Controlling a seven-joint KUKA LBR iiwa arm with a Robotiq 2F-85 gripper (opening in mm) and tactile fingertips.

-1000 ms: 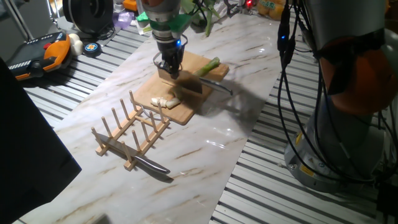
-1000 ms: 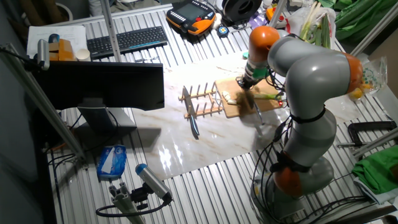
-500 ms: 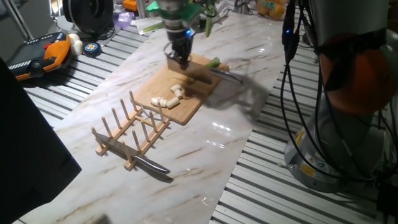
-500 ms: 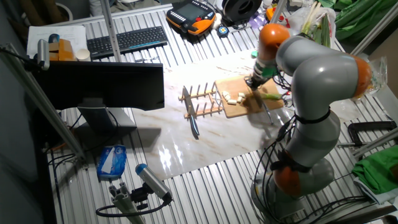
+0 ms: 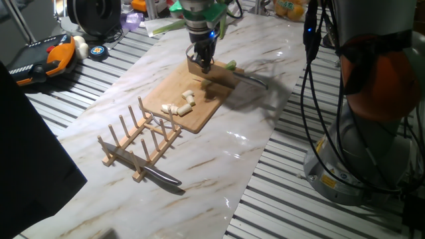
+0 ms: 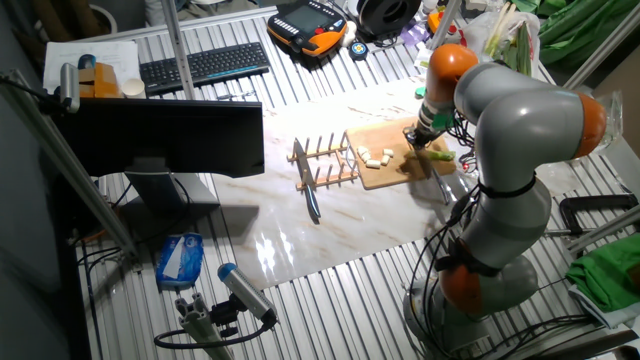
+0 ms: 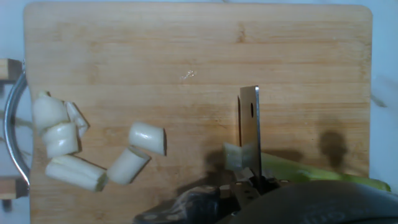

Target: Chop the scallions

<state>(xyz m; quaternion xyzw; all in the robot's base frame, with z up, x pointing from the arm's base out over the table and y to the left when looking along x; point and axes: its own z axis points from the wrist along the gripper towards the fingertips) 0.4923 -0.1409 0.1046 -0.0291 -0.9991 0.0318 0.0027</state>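
A wooden cutting board (image 5: 174, 85) lies on the marble table. Several short white scallion pieces (image 5: 178, 105) lie near its front edge, and they show at the left of the hand view (image 7: 74, 152). The pale-green scallion stalk (image 5: 229, 66) lies at the board's far right corner, and it also shows in the hand view (image 7: 305, 169). My gripper (image 5: 201, 65) is shut on a knife (image 7: 249, 130), whose handle (image 5: 249, 79) sticks out to the right. The blade stands on the cut end of the stalk. The other fixed view shows the gripper (image 6: 418, 137) over the board (image 6: 385, 178).
A wooden peg rack (image 5: 143, 136) stands in front of the board, with a second knife (image 5: 161, 176) lying across it. An orange pendant (image 5: 48, 58) lies far left. A monitor (image 6: 165, 140) and keyboard (image 6: 205, 65) stand left of the rack. The arm's base (image 6: 480, 280) is at the table's side.
My gripper has carried the knife from the middle of the board to its far right corner, onto the stalk's end. One more cut piece lies behind the group of white pieces.
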